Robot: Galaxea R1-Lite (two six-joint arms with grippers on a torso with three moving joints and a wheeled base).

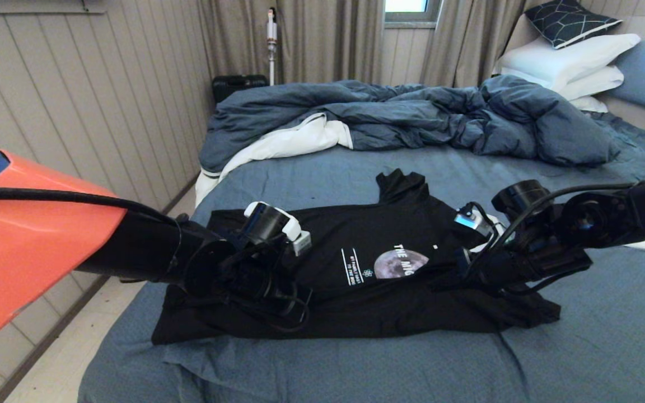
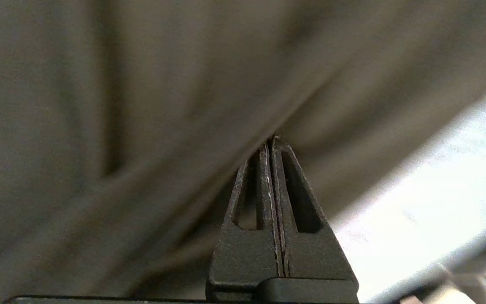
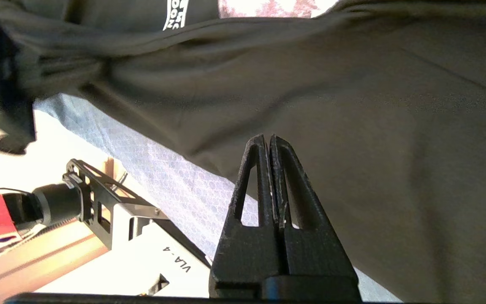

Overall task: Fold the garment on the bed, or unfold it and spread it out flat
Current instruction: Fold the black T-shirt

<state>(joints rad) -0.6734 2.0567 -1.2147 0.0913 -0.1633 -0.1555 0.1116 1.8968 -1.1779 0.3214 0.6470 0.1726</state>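
Black cotton, your garment (image 1: 356, 268) lies across the middle of the bed (image 1: 580, 347), moon print up, one sleeve poking toward 12 o'clock. You have the left gripper (image 2: 273, 141) at its 9 o'clock end, fingers pressed tight together with the tips against dark cloth; whether cloth is pinched I cannot tell. Your right gripper (image 3: 268, 138) sits at the 3 o'clock end, likewise closed, holding nothing visible. A rumpled blue duvet (image 1: 412, 112) lies beyond at 12 o'clock

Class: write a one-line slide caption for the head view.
Both grippers, left and right, shut low over the black T-shirt on the bed.
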